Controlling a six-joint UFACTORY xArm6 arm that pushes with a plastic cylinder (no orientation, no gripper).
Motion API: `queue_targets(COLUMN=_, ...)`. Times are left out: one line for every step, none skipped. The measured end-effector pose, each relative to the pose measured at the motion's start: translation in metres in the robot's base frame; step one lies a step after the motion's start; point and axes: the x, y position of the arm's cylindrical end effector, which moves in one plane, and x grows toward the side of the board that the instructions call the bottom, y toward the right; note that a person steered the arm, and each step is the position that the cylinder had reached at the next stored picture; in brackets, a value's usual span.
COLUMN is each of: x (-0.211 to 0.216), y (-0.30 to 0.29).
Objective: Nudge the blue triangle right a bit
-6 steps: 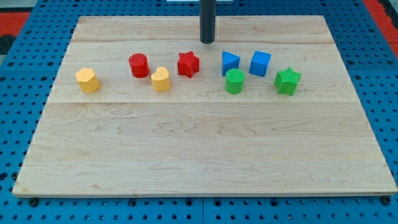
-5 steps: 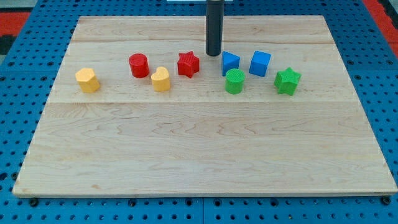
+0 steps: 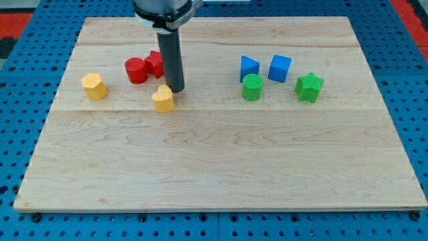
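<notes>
The blue triangle sits in the upper right part of the wooden board, with a blue cube just to its right and a green cylinder just below it. My tip is far to the triangle's left. It stands right beside a yellow heart block, at that block's upper right. The rod partly hides a red star.
A red cylinder touches the red star on its left. A yellow hexagon block lies at the view's left. A green star lies at the right end of the row.
My rod has swept from beside the blue triangle to the left. The red star, red cylinder and yellow heart have all been shifted left. The blue triangle has moved slightly to the right.
</notes>
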Motion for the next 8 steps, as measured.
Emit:
queue_targets(x=0.009, y=0.030)
queue_targets(x=0.052, y=0.030)
queue_targets(x=0.034, y=-0.029)
queue_targets(x=0.021, y=-0.068)
queue_targets(x=0.011, y=-0.013)
queue_targets(x=-0.010, y=-0.003)
queue_targets(x=-0.014, y=-0.035)
queue_targets(x=-0.017, y=-0.076)
